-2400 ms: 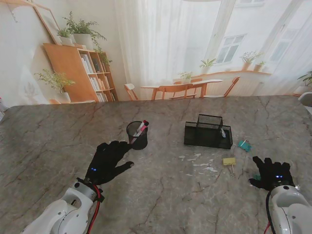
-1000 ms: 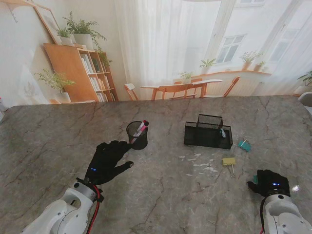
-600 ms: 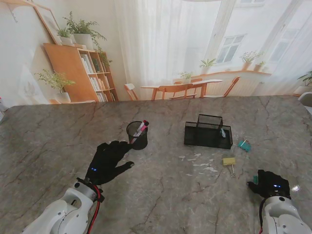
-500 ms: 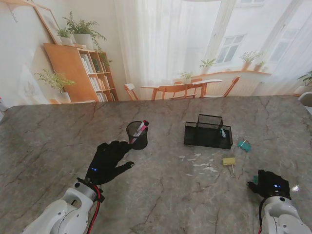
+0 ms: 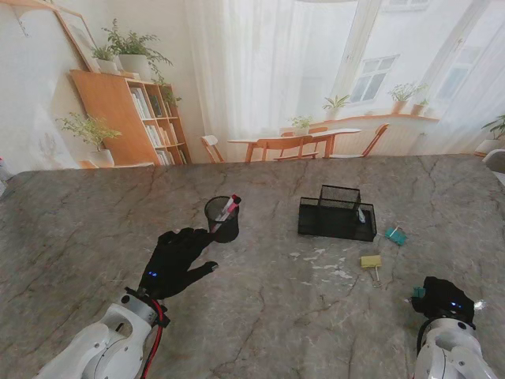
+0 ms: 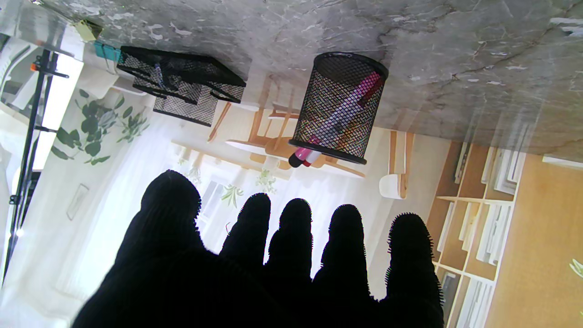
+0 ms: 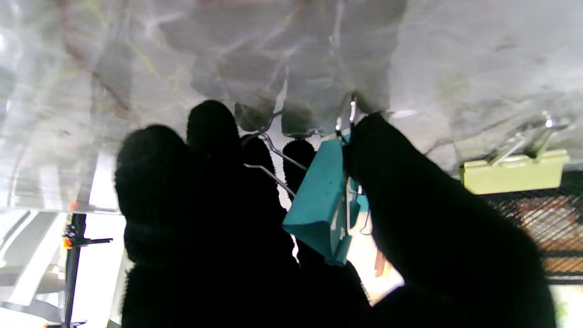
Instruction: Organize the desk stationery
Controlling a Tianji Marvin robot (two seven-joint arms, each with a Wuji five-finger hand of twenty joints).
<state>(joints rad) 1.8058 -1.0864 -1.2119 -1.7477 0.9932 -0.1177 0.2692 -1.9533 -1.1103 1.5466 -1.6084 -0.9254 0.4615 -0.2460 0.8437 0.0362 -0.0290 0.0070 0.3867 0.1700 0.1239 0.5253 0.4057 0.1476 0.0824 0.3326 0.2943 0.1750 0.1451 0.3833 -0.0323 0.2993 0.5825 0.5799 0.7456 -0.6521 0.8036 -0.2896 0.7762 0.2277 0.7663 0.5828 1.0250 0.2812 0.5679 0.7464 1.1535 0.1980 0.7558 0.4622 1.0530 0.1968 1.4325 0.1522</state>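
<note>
right hand point(image 7: 319, 218) clamped on teal binder clip point(image 7: 319, 207), left hand point(image 5: 175, 259) spread flat, holding nothing, near pen cup point(image 5: 222, 219)

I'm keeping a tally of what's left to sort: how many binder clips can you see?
3. A teal binder clip is pinched in the right hand; a yellow clip and another teal clip lie on the table right of the mesh organizer, which may hide more.

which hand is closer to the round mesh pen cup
Left. The left hand hangs just nearer to me than the pen cup, fingers pointing at it. The right hand, closed on a teal binder clip, sits far off at the table's right.
</note>
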